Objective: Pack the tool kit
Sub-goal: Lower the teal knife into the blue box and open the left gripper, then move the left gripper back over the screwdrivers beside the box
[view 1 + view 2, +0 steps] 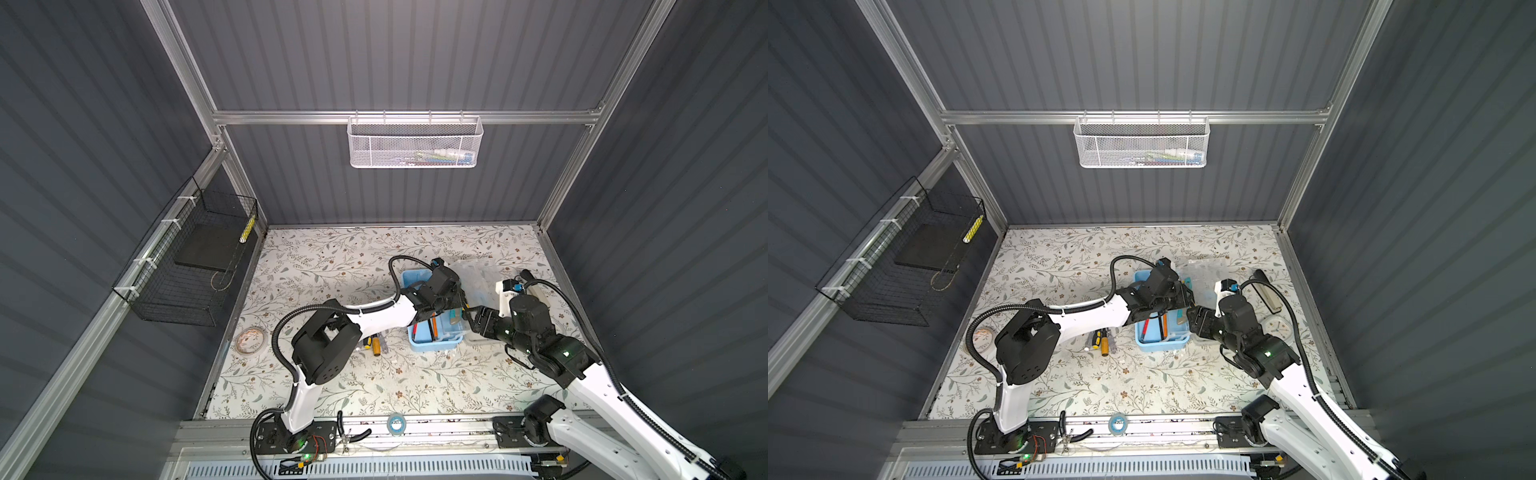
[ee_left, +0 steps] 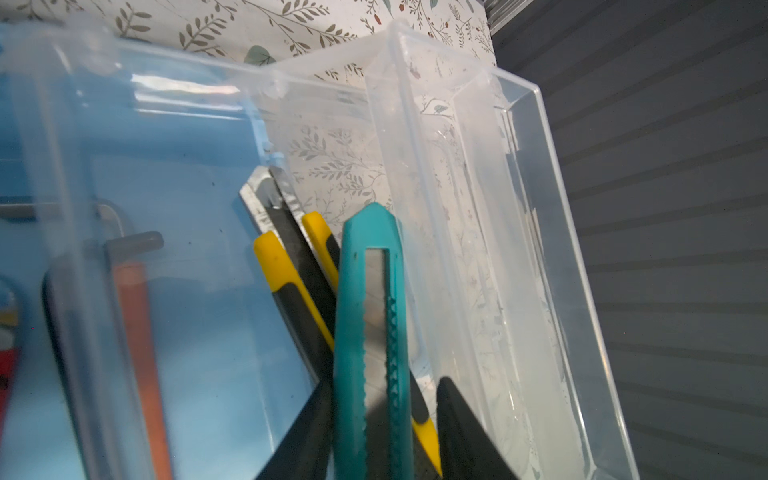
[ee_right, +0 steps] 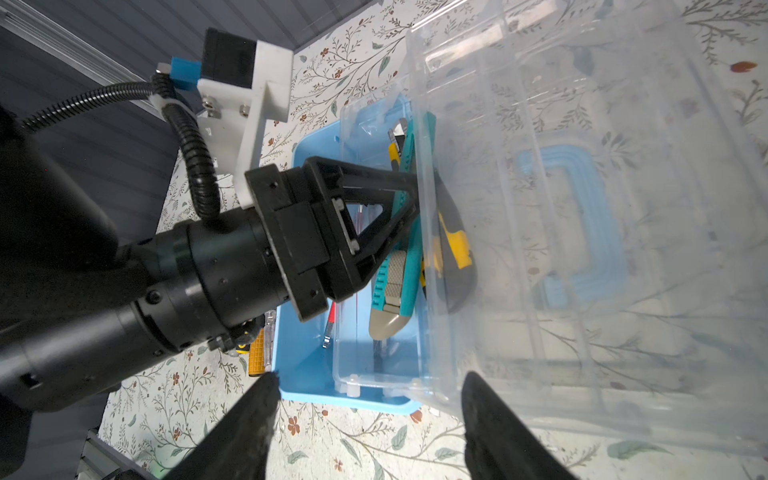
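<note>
The tool kit (image 1: pixel 432 345) (image 1: pixel 1163 345) (image 3: pixel 307 365) is a light-blue case lying open mid-table. Its clear lid (image 1: pixel 478 274) (image 2: pixel 498 249) (image 3: pixel 582 124) is folded out to the right, and the blue handle (image 3: pixel 598 224) shows through it. My left gripper (image 1: pixel 457 307) (image 2: pixel 384 386) (image 3: pixel 415 193) is part open around a teal utility knife (image 2: pixel 353 311) (image 3: pixel 411 257), over a clear inner tray (image 3: pixel 374 365) beside a yellow-black knife (image 2: pixel 286 282). My right gripper (image 1: pixel 468 318) (image 3: pixel 368 376) stands open at the case's front right corner, holding nothing.
An orange-handled tool (image 1: pixel 434 322) and a red one (image 1: pixel 415 328) lie in the case. Screwdrivers (image 1: pixel 376 345) lie left of it, with a tape roll (image 1: pixel 250 338) farther left. A white mesh basket (image 1: pixel 415 141) and a black wire basket (image 1: pixel 187 266) hang on the walls.
</note>
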Controlling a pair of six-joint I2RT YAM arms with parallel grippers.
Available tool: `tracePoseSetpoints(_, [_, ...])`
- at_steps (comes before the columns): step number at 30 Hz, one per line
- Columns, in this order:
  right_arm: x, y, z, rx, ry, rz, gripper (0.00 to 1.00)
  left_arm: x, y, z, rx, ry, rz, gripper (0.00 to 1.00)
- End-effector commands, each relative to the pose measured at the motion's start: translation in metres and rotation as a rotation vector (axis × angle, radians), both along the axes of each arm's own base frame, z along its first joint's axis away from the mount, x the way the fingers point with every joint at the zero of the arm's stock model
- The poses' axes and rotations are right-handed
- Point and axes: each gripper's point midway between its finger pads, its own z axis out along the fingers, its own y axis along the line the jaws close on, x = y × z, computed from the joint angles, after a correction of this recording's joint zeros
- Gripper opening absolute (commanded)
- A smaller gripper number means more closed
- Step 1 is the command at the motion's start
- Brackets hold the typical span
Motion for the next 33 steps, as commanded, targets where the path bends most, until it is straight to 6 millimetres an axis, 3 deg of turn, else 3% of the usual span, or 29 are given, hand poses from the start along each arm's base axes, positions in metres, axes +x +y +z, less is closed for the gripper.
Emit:
tracePoseSetpoints(1, [0.004,0.002,0.005,0.006,-0.013,0.004,0.70,-0.008,-0.002,0.033,-0.048,-0.066,-0.049,0.42])
tracePoseSetpoints(2, [0.005,0.002,0.005,0.005,-0.013,0.005,0.70,-0.013,0.007,0.017,-0.011,-0.047,-0.044,0.41])
tracePoseSetpoints(4, [0.006,0.002,0.007,0.004,-0.015,0.007,0.70,-0.009,0.017,0.010,0.062,-0.050,-0.016,0.40])
tracePoseSetpoints(5, [0.007,0.002,0.006,0.002,-0.014,0.007,0.70,-0.004,0.018,0.016,0.086,-0.062,0.004,0.40])
tracePoseSetpoints(16, [0.007,0.001,0.003,0.005,-0.006,0.004,0.70,0.014,0.034,-0.001,0.282,-0.095,0.063,0.39])
tracePoseSetpoints(22, [0.007,0.003,0.008,0.010,-0.011,0.017,0.70,0.016,0.043,0.031,0.284,-0.195,0.052,0.40])
tracePoseSetpoints(25, [0.009,0.006,0.019,0.007,-0.027,0.036,0.68,0.012,0.057,0.048,0.308,-0.267,0.029,0.46])
tracePoseSetpoints(27, [0.009,0.007,0.026,0.001,-0.031,0.044,0.67,0.006,0.075,0.063,0.329,-0.306,0.037,0.51])
tracePoseSetpoints(28, [0.009,0.007,0.030,0.003,-0.036,0.049,0.67,0.000,0.092,0.054,0.375,-0.302,0.036,0.54])
tracePoseSetpoints(33, [0.006,0.018,0.041,0.015,-0.033,0.082,0.65,-0.018,0.175,0.062,0.483,-0.284,0.149,0.63])
